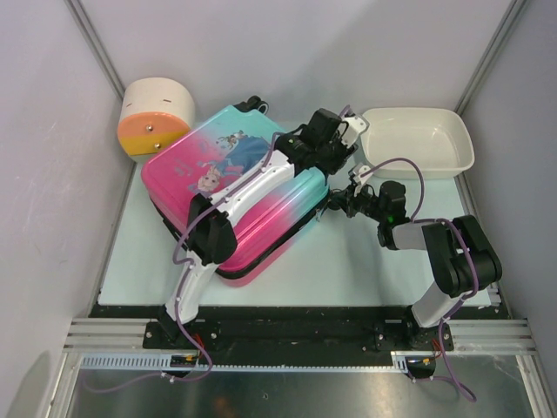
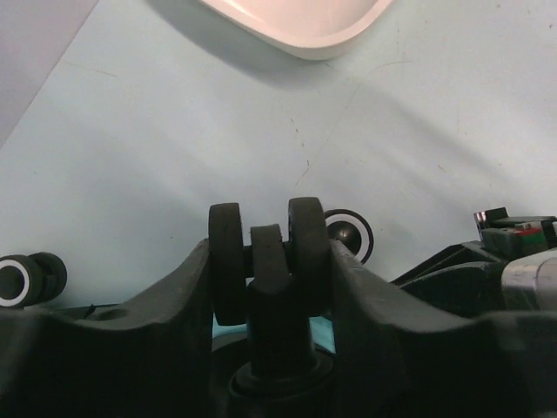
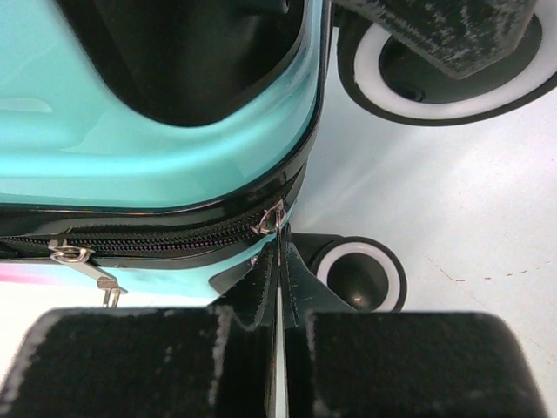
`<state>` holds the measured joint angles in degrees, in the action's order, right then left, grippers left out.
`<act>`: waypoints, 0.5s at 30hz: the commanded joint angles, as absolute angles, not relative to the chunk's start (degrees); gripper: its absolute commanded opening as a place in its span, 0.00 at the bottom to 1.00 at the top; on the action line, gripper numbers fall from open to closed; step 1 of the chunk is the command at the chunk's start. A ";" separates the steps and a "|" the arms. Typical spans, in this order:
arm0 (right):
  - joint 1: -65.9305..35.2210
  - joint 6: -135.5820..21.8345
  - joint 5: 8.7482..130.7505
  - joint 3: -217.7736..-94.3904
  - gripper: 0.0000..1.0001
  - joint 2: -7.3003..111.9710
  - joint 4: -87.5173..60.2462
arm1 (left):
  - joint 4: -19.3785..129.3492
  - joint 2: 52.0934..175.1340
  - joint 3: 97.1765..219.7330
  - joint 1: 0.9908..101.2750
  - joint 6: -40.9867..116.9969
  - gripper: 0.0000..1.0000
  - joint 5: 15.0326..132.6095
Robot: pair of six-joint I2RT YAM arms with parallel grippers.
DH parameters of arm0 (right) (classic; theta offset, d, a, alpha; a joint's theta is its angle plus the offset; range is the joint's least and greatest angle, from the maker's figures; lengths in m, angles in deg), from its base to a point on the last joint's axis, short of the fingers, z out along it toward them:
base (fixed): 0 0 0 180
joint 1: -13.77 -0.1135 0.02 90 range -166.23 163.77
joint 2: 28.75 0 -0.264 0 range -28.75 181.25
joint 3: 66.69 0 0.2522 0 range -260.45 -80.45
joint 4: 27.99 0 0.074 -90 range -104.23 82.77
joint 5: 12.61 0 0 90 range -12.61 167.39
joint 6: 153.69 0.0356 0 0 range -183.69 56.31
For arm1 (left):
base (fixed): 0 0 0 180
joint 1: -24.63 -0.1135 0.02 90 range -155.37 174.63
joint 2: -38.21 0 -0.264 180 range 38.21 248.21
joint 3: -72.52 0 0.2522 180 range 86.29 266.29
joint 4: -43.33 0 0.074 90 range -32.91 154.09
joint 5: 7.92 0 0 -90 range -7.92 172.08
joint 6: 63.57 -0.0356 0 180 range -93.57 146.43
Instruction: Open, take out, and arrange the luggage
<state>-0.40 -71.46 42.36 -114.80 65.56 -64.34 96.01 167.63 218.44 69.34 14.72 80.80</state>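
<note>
The luggage (image 1: 222, 170), a pink-to-teal hard-shell suitcase with a princess print, lies flat and zipped shut on the table. My left gripper (image 1: 335, 144) is at its near right corner. In the left wrist view, it (image 2: 268, 261) is shut on a black twin wheel (image 2: 265, 252). My right gripper (image 1: 341, 205) is at the near right corner. In the right wrist view, it (image 3: 278, 266) is shut on a zip pull (image 3: 277, 222) of the black zip (image 3: 165, 235) in the teal shell (image 3: 157, 165). A second zip pull (image 3: 83, 259) hangs further left.
A white basin (image 1: 418, 144) stands at the back right, close to the left gripper; its rim shows in the left wrist view (image 2: 305, 26). A cream-and-orange drawer box (image 1: 155, 117) stands at the back left. Suitcase wheels (image 3: 361, 277) sit beside the right gripper.
</note>
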 commanded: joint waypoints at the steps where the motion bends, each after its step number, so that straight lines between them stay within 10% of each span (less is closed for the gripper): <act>1: -0.38 -72.04 41.71 -118.16 0.00 63.54 -73.29 | 98.75 161.36 210.42 68.75 12.19 0.27 68.32; 6: 1.11 -70.11 38.55 -116.93 0.00 62.57 -73.12 | 99.10 152.84 200.38 68.58 10.26 0.00 63.36; 15: -0.37 -63.95 33.53 -113.95 0.00 61.00 -75.66 | 100.16 143.59 186.22 68.32 7.00 0.00 56.68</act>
<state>-0.45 -66.39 31.22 -114.45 65.23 -64.67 88.18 148.88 190.86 68.99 10.20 67.16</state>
